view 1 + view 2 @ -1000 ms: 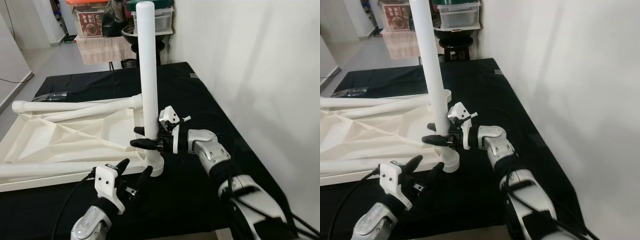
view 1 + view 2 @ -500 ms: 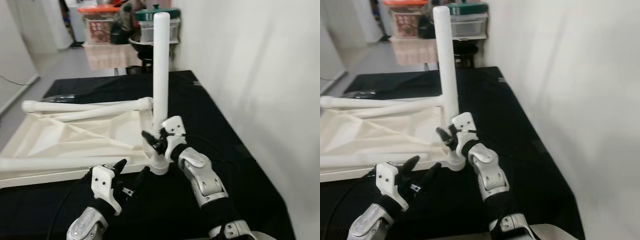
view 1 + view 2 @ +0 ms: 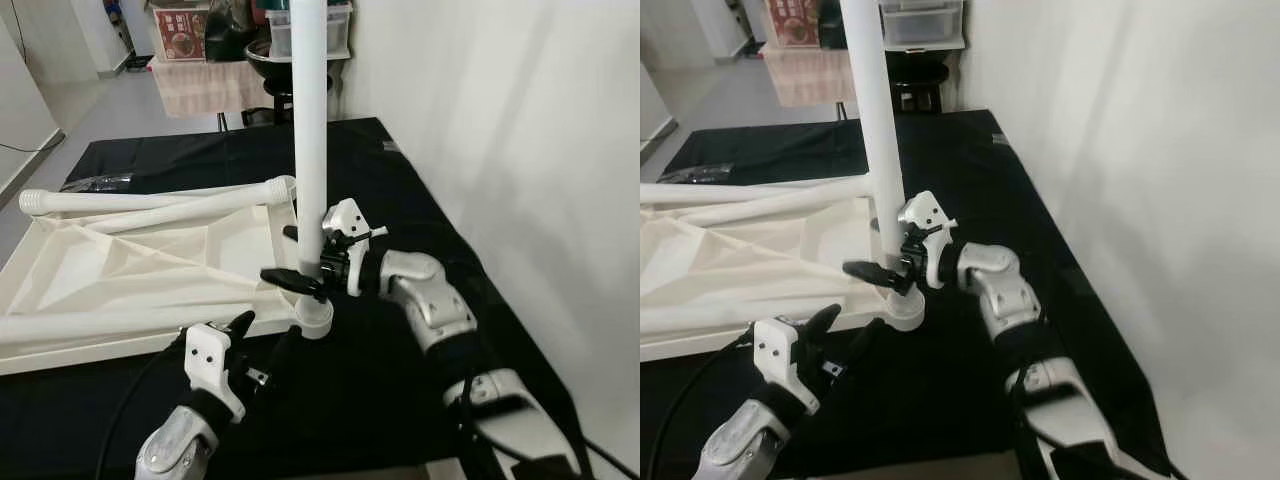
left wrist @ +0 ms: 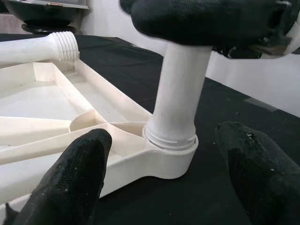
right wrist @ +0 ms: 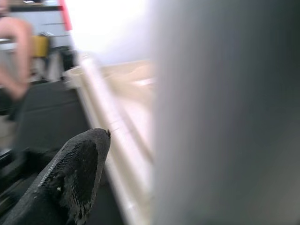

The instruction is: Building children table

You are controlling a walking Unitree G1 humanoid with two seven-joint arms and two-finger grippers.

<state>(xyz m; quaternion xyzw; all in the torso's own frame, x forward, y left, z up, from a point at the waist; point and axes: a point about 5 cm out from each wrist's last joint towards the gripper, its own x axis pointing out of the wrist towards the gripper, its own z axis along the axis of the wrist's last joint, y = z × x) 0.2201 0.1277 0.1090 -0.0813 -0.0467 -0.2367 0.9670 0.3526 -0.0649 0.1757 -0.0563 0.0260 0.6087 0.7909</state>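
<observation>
Holding the standing leg [image 3: 309, 130] low down, the right gripper [image 3: 300, 262] is pinching it between its two black fingers, one finger [image 3: 287, 281] sticking out on the near side and the other showing just behind the leg. In the right wrist view, one black finger [image 5: 70, 173] is sitting right beside the big pale blur of the leg [image 5: 225, 117].

The left gripper [image 3: 262, 340] is hovering close to the corner of the table top [image 3: 130, 275], with its two fingers spread wide apart and nothing between them. In the left wrist view, the two fingers [image 4: 70, 178] are sitting on either side of the round socket [image 4: 168, 157], not touching it.

The standing leg is going straight up from that round socket [image 3: 314, 318] at the near right corner of the table top. The white table top is lying upside down on the black cloth [image 3: 400, 200], showing its ribs. Two more white legs [image 3: 160, 203] are lying flat along its far edge, and another leg [image 3: 110, 327] is lying along its near edge.

Farther out, a plain white wall [image 3: 500, 120] is running along the robot's right side. At the back, a stool with a dark bowl [image 3: 265, 55], plastic boxes [image 3: 185, 30] and a cloth-covered shelf are sitting on the grey floor [image 3: 110, 110].
</observation>
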